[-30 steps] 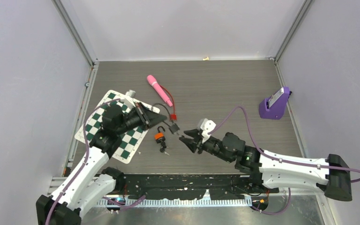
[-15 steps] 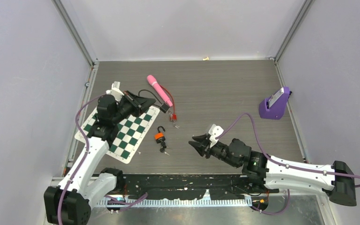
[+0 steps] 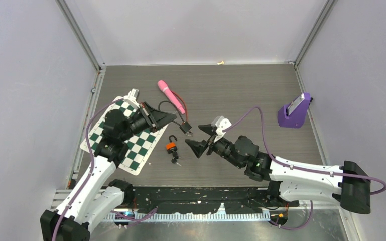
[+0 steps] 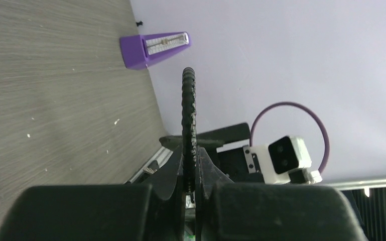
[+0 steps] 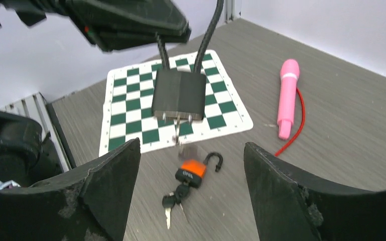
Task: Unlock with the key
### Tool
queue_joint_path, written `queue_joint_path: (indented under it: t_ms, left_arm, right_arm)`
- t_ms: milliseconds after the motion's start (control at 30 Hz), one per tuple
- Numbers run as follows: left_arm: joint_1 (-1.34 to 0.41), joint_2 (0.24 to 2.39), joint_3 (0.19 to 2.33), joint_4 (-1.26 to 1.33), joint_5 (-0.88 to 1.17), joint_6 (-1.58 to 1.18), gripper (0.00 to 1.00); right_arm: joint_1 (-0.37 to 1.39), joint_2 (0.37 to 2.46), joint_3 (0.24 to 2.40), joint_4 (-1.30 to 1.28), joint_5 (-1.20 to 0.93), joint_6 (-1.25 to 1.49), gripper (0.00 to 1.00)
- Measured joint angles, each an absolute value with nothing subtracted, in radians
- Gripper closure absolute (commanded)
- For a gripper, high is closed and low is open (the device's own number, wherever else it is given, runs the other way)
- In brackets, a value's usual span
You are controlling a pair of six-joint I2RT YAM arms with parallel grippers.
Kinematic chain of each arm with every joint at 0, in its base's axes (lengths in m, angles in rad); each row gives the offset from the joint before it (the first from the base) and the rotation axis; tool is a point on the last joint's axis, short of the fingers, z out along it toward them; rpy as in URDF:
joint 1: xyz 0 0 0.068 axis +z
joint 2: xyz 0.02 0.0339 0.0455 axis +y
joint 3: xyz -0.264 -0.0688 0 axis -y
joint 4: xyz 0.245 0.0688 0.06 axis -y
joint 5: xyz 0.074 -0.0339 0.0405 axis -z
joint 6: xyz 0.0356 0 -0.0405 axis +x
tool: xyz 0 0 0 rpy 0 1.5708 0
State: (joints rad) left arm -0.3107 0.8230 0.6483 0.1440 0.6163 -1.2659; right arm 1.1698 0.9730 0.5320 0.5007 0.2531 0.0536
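My left gripper (image 3: 166,117) is shut on the black cable shackle (image 4: 188,100) of a black padlock (image 3: 184,128). The padlock hangs in the air in the right wrist view (image 5: 178,94), with a small blurred key (image 5: 177,133) dangling under it. An orange padlock (image 3: 170,146) lies on the table with its shackle open and a bunch of keys (image 3: 175,159) in its base; it also shows in the right wrist view (image 5: 193,170). My right gripper (image 3: 199,140) is wide open and empty, just right of the hanging padlock; in its own view (image 5: 193,193) it faces both locks.
A green-and-white chessboard mat (image 3: 139,151) lies under the left arm. A pink wand (image 3: 170,96) with a red cord lies behind the locks. A purple stand (image 3: 295,111) sits at the right edge. Walls enclose the table.
My left gripper has swung down and right with the black padlock. My right gripper has moved up and left toward it, with its jaws spread wider.
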Motion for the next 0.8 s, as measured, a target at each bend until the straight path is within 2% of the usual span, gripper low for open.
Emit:
queue_joint_path:
  t_ms: [233,467,600,667,700,733,767,800]
  left_arm:
    - [-0.364,0.800,0.635,0.169,0.622,-1.271,1.00]
    - [-0.379,0.800,0.629,0.183,0.622,-1.274,1.00]
    - [-0.379,0.800,0.629,0.184,0.622,-1.274,1.00]
    - [-0.379,0.800,0.629,0.186,0.622,-1.274,1.00]
    - [-0.379,0.800,0.629,0.186,0.622,-1.274,1.00]
    - [-0.379,0.800,0.629,0.186,0.622,-1.274,1.00]
    - [-0.379,0.800,0.629,0.186,0.622,-1.274,1.00]
    - [-0.379,0.800,0.629,0.186,0.622,-1.274,1.00]
  right_arm:
    - [1.164,1.037,0.622,0.547,0.252,0.055,0.22]
    - [1.163,1.061,0.647,0.551,0.253,0.047,0.49]
    - [1.163,1.068,0.648,0.539,0.245,0.051,0.52]
    - [1.163,1.068,0.650,0.532,0.239,0.051,0.65]
    - [1.163,1.068,0.651,0.525,0.237,0.051,0.79]
    - [1.163,1.068,0.653,0.519,0.235,0.052,0.87]
    - [1.163,1.068,0.655,0.513,0.233,0.058,0.93]
    - [1.163,1.068,0.659,0.506,0.230,0.052,0.94]
